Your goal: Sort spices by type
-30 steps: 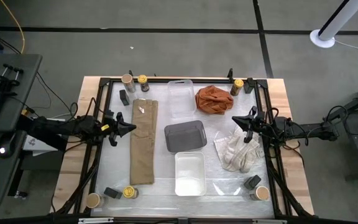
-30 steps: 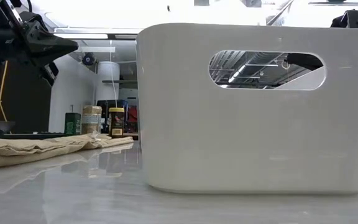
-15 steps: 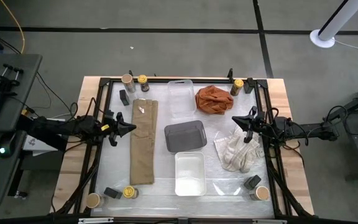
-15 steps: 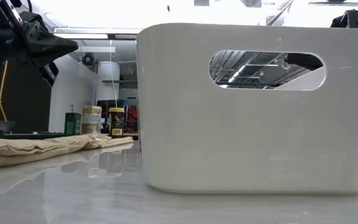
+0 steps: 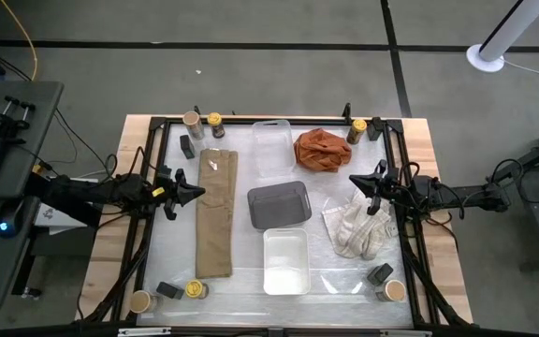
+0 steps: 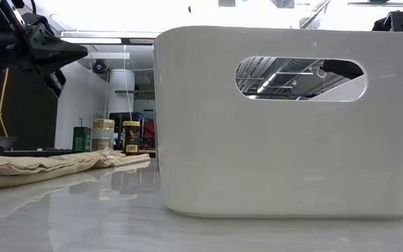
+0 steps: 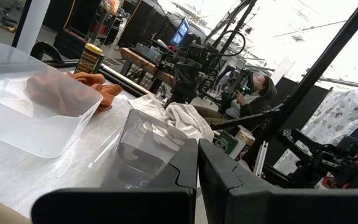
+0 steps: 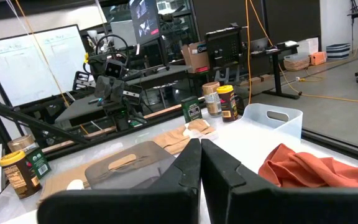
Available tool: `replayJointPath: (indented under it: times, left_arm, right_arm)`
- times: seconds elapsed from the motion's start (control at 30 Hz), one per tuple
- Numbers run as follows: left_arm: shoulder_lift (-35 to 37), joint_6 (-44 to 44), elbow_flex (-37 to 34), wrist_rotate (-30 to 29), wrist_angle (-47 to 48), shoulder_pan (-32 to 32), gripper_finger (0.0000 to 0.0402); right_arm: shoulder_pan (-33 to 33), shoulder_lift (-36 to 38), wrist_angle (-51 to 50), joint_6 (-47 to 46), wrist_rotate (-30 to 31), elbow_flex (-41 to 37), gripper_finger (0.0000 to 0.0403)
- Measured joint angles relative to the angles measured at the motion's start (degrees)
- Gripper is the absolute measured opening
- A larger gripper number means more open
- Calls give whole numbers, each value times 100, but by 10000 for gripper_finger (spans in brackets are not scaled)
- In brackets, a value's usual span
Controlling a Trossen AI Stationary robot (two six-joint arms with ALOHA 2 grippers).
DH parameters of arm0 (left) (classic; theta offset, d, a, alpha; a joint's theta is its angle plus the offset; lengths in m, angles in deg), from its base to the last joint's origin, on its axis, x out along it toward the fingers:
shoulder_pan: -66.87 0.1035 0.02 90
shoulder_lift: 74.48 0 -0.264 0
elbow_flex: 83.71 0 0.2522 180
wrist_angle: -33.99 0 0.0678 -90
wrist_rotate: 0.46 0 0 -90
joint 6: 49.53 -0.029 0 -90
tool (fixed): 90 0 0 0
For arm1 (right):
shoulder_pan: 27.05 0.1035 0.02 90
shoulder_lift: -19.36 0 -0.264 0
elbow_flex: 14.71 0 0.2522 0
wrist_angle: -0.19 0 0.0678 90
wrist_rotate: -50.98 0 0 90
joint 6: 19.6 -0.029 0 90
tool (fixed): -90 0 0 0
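Observation:
The spices stand in small groups at the table's corners. A tan-topped tub (image 5: 192, 119), a yellow-lidded jar (image 5: 214, 120) and a dark tin (image 5: 186, 145) are far left. A jar (image 5: 356, 125) is far right. A tub (image 5: 139, 301), a tin (image 5: 167, 290) and a jar (image 5: 195, 289) are near left. A tin (image 5: 379, 273) and a tub (image 5: 394, 290) are near right. My left gripper (image 5: 197, 192) hovers shut over the table's left side, beside the tan cloth. My right gripper (image 5: 353, 181) hovers shut at the right, above the white cloth. Both wrist views show the fingers (image 7: 197, 168) (image 8: 201, 163) closed together on nothing.
Down the table's middle stand a clear tray (image 5: 271, 147), a grey tray (image 5: 279, 204) and a white tray (image 5: 285, 260), which fills the low view (image 6: 285, 119). Folded tan cloth (image 5: 216, 211) lies left, an orange cloth (image 5: 322, 150) far right, a crumpled white cloth (image 5: 358, 227) right. A black frame (image 5: 148, 168) borders the table.

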Motion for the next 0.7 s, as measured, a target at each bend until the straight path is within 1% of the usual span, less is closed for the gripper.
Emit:
replayJointPath:
  times: [0.57, 0.6, 0.63, 0.67, 0.7]
  left_arm:
    - [0, 0, 1, -2, 0, 0, 0]
    - [0, 0, 2, 0, 2, 1, 0]
    - [2, 1, 2, 0, 0, 1, 0]
    - [2, 0, 1, 0, 2, 0, 0]
    - [1, 0, 1, -1, 2, 2, 0]
  right_arm:
    - [2, -1, 4, -4, 1, 1, 1]
    - [1, 1, 28, -112, -1, 1, 1]
    - [-2, -3, 160, -347, 19, 0, 1]
    - [-18, -19, 506, -564, 147, 0, 1]
    - [-53, -53, 1005, -880, 422, 0, 1]
